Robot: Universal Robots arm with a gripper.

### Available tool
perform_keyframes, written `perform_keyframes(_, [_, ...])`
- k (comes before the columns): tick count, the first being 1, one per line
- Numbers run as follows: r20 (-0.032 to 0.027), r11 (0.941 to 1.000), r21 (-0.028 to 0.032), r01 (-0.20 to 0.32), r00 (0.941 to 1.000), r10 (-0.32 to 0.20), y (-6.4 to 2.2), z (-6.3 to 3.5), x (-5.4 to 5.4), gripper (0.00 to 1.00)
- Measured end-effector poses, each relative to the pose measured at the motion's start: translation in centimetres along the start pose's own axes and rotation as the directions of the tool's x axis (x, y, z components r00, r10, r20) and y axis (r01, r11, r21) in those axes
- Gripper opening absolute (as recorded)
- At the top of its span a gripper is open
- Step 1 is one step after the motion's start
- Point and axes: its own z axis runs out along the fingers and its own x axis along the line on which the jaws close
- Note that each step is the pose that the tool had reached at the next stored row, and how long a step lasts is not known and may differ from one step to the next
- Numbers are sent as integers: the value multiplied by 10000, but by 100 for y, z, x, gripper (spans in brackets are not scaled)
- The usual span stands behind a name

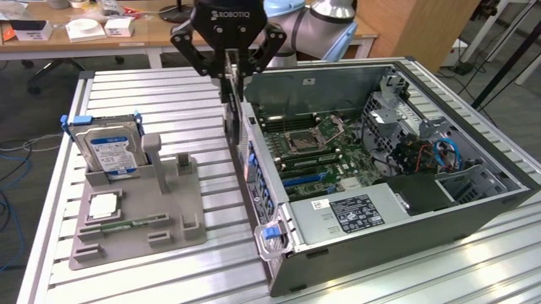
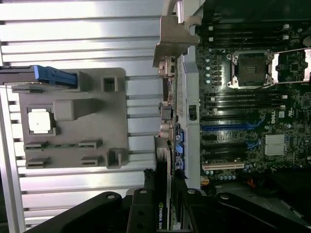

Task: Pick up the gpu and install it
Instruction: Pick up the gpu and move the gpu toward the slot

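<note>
1. In the exterior view you see the tool [image 1: 230, 69] clamped on the gpu [image 1: 227, 104]. The card hangs upright and edge-on, clear of the table [image 1: 169, 272], just over the wall of the open computer case [image 1: 473, 209] on the exterior view's left. The grey holder [image 1: 173, 215] with the hard drive [image 1: 108, 149] stands apart on that side.
2. In the wrist view your tool [image 2: 164, 213] pinches the gpu [image 2: 163, 191] by its thin edge from both sides. The card lies between the grey holder [image 2: 73, 126] and the motherboard [image 2: 243, 121].
</note>
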Motion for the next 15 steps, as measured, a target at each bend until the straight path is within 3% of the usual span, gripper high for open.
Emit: perform_keyframes(15, [-16, 10000, 2, 0, 10000, 0, 34, 12, -506, 26])
